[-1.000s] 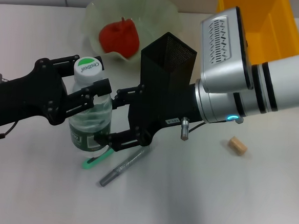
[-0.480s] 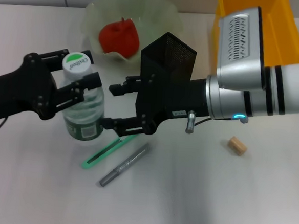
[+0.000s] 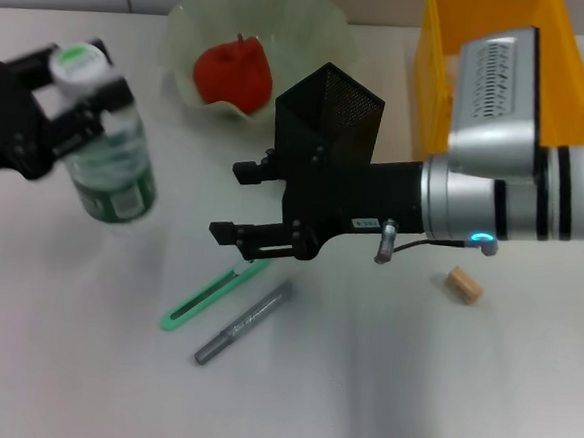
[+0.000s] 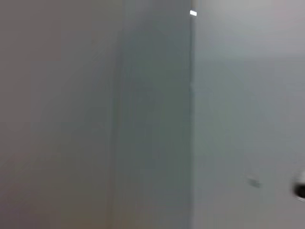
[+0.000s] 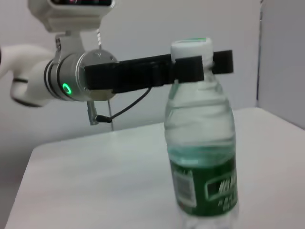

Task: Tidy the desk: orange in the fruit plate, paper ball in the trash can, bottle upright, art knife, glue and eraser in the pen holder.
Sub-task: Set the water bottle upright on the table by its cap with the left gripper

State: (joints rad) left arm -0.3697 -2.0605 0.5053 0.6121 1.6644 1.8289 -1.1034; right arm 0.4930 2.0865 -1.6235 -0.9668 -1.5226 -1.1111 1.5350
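The left end effector (image 3: 74, 104) is clamped just under the cap of the bottle (image 3: 110, 171), holding it upright at the left of the surface (image 3: 381, 386), probably so it can be stood there, well apart from the other items. Nearer the middle, a green art knife (image 3: 210, 293) and a grey pen (image 3: 243, 324) lie flat. Above them hovers the right end effector (image 3: 243, 201), jaws apart and empty, in front of the black pen holder (image 3: 326, 131). An eraser (image 3: 463, 284) lies to the right.
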